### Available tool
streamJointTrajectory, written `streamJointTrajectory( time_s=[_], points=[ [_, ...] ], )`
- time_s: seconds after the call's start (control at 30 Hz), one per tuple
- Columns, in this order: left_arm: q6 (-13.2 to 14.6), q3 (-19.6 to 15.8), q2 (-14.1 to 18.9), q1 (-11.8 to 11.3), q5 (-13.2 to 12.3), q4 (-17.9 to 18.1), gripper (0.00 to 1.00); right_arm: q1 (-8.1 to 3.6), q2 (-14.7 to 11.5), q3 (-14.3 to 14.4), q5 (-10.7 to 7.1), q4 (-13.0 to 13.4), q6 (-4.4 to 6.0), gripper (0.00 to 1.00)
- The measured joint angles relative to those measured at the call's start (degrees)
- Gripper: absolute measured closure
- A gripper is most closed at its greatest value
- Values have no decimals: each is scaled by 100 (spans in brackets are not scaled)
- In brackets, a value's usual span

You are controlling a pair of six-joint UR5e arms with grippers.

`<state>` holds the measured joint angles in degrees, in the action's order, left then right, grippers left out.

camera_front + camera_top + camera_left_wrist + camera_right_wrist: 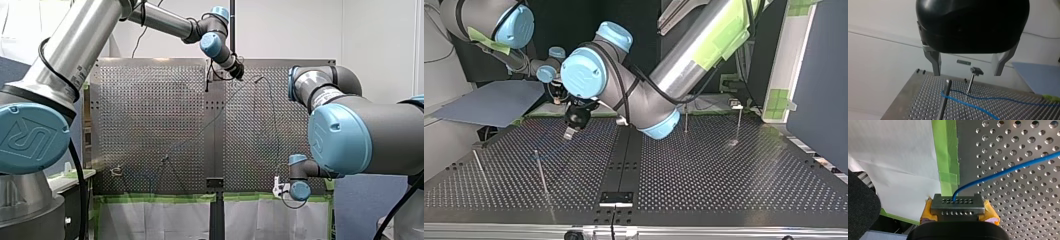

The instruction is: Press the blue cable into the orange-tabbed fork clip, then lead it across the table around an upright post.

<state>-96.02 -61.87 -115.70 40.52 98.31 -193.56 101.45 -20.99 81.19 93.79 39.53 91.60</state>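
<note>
One marking was an embossed logo on the big blue joint cap (pixel 31 136) of my left arm in the front view, and its letters could not be read for certain. A printed label (pixel 76 76) on that arm's silver tube and a small plate (pixel 963 62) on the pale wall ahead of my left tool were too small to read.

My right tool (pixel 957 199), with yellow pads (pixel 990 211), was clamped on the blue cable (pixel 1008 171) at the bench's edge. The cable came out from between its finger plates and ran off over the holes. Beside the tool a strip of green tape (pixel 946 152) covered that edge, with a white sheet (pixel 893 157) beyond it.

My left tool (pixel 967 73), black with bare metal fingers (pixel 934 62), hung above the bench with its fingers well apart and nothing between them. Ahead of it stood a round-headed post (pixel 947 85), upright, and a T-headed post (pixel 972 82) just behind. The cable was held up off the bench and bent round the round-headed post. One run led off toward a blue-grey board (pixel 1038 77) and the other came back nearer the camera.

In the top view my left arm's elbow crossed the middle and hid part of the far edge. A thin post (pixel 685 119) stood beside it, at that view's right.

The bench (pixel 724 180) was perforated metal in two halves joined by a dark strip. A white wall stood behind it in the front view.
</note>
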Motion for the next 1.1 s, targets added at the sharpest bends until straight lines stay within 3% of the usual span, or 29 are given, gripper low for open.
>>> streamJointTrajectory(
  time_s=[0.63,1.1],
  points=[
    [13,0,0,60,1035,-2,0,3,1,-2,0,21,0,99],
    [-47,2,0,72,1100,86,0,6,-1,0,0,13,0,99]
  ],
)
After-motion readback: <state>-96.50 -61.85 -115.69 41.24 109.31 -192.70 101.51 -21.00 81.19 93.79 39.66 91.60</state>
